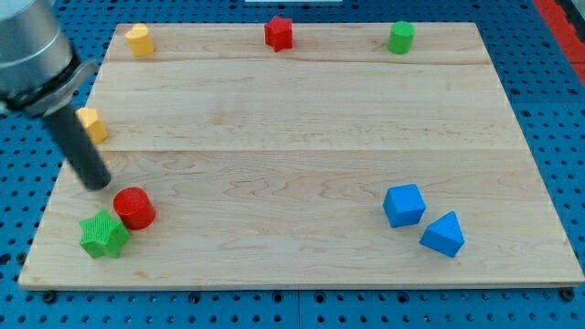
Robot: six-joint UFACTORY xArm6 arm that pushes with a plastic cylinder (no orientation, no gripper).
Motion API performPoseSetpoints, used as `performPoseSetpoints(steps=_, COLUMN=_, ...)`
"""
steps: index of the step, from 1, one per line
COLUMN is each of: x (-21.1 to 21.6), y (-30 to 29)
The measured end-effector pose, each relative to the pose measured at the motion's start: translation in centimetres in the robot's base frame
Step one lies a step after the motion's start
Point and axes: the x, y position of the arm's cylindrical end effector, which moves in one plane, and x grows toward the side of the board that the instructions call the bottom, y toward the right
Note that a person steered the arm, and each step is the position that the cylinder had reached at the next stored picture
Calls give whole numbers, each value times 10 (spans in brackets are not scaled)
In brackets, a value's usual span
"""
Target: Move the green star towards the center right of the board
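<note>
nearest the view's bottom edge, at the wooden board's (302, 128) bottom left corner, lies the green star (103, 236), flat on the wood. its points spread all round, so it has no long axis to speak of. the red cylinder (134, 207) touches it on its upper right side. my tip (96, 183) stands just above and to the left of the red cylinder, close to it, and a little further up from the star, apart from it; i cannot tell whether it touches the cylinder. the rod has no jaws to open or close and holds nothing. over on the view's right, the blue cube (404, 205) and a blue wedge-like block (443, 235) sit close together. further up, a yellow block (92, 124) sits at the left edge, partly behind the rod. along the top edge stand another yellow block (139, 40), a red star-like block (279, 33) and a green cylinder (400, 37).
</note>
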Motion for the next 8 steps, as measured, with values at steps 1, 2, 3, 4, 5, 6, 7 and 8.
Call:
performPoseSetpoints(steps=1, x=39, y=-34)
performPoseSetpoints(steps=2, x=55, y=7)
performPoseSetpoints(steps=3, x=53, y=75)
performPoseSetpoints(steps=4, x=53, y=98)
performPoseSetpoints(steps=5, x=56, y=96)
performPoseSetpoints(steps=6, x=65, y=91)
performPoseSetpoints(steps=7, x=61, y=117)
performPoseSetpoints(steps=8, x=13, y=158)
